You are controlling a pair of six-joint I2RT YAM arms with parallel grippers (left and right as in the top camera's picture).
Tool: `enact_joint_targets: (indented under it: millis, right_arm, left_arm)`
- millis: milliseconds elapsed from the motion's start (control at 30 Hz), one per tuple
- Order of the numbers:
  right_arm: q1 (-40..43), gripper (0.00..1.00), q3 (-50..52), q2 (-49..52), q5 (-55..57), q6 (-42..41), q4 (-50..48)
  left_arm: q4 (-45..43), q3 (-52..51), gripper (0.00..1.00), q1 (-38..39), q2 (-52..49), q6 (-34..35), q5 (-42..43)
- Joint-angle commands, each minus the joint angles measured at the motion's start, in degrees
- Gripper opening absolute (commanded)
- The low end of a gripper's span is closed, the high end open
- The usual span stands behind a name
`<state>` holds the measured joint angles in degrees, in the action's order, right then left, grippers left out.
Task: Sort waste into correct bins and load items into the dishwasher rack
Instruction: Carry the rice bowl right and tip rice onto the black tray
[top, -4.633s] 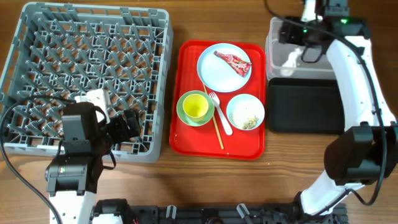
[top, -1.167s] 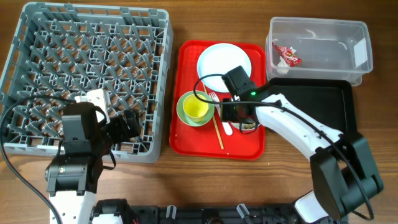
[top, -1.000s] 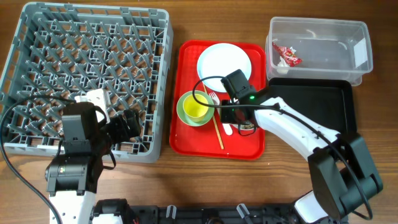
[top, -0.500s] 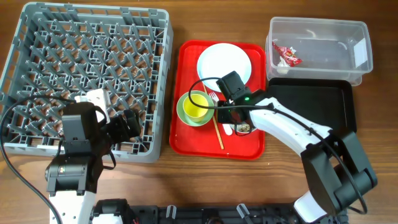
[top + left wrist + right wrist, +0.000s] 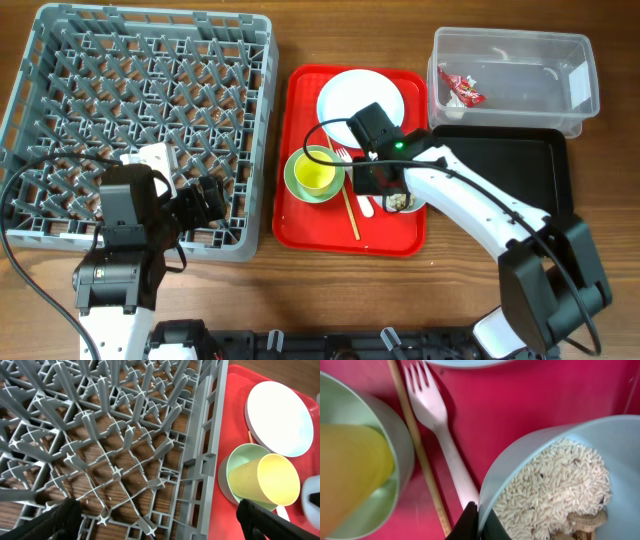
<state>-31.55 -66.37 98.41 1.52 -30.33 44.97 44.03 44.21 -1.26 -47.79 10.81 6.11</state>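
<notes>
The pale blue bowl (image 5: 560,435), heaped with rice-like crumbs (image 5: 555,495), sits at the near right corner of the red tray (image 5: 300,215), its rim pinched between the fingers of the right claw (image 5: 477,522), one finger outside the wall and one inside. Just left of the bowl lie the white fork (image 5: 440,425), tines pointing away, and the wooden chopsticks (image 5: 417,455) alongside it. Just left of them the yellow cup (image 5: 350,475) stands inside the pale green bowl (image 5: 395,440). The pale blue plate (image 5: 345,105) lies bare at the far end of the tray. To the right, the red-and-white wrapper (image 5: 462,88) rests in the clear tub (image 5: 520,45), with the black tray (image 5: 510,170) just in front of it (nothing can be made out inside). Across the desk (image 5: 450,280), the left claw (image 5: 157,510) hangs spread wide over the near edge of the grey dishwasher rack (image 5: 140,100).
</notes>
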Motion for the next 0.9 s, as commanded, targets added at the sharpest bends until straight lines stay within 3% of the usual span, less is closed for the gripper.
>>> enact_joint_targets:
  millis: [0,267,567,867]
  right_arm:
    - [1.2,0.04,-4.0,-4.2,0.2,2.2,1.2]
    - [10.5,0.04,-4.3,-11.8,-3.6,5.5,2.6]
    - [34.2,0.04,-0.2,-9.2,-34.1,15.5,2.1]
    - [46.9,0.04,2.4,0.7,-59.7,19.7,-0.7]
  left_arm:
    - [0.0,1.1,1.00,-0.4,0.1,0.3,0.9]
    - [0.0,1.1,1.00,-0.4,0.1,0.3,0.9]
    - [0.0,1.1,1.00,-0.4,0.1,0.3,0.9]
    - [0.0,1.1,1.00,-0.4,0.1,0.3,0.9]
